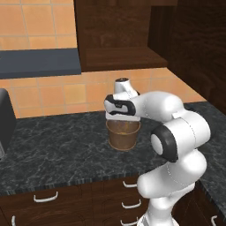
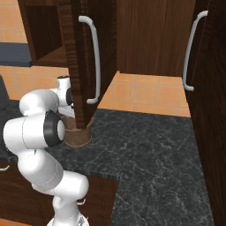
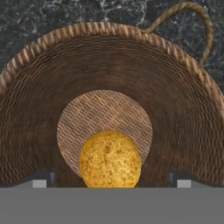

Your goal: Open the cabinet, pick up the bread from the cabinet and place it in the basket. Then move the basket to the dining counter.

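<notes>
In the hand view the gripper (image 3: 112, 180) looks straight down into the basket (image 3: 39, 109), its two dark finger tips (image 3: 43, 178) standing far apart at the bottom edge, wide open and holding nothing. Between those tips, and below them, the round golden bread (image 3: 110, 159) lies on the woven floor of the basket, near the edge of the pale round bottom closest to the camera. Nothing touches the bread; it rests free inside the basket. The thin hoop handle (image 3: 199, 26) has dropped over the rim and hangs outside against the black marbled worktop (image 3: 52, 13).

From the left base view, the white arm (image 1: 176, 132) bends forward over the worktop and its hand sits right on top of the brown basket, which stands upright on the dark stone, near the tiled wall (image 1: 66, 95).

Farther back and above, the cabinet (image 2: 145, 35) hangs on the wall with its door (image 2: 88, 53) swung open toward the camera in the right base view; the long silver bar handle (image 2: 93, 62) runs down the door, whose lower edge partly hides the basket.
</notes>
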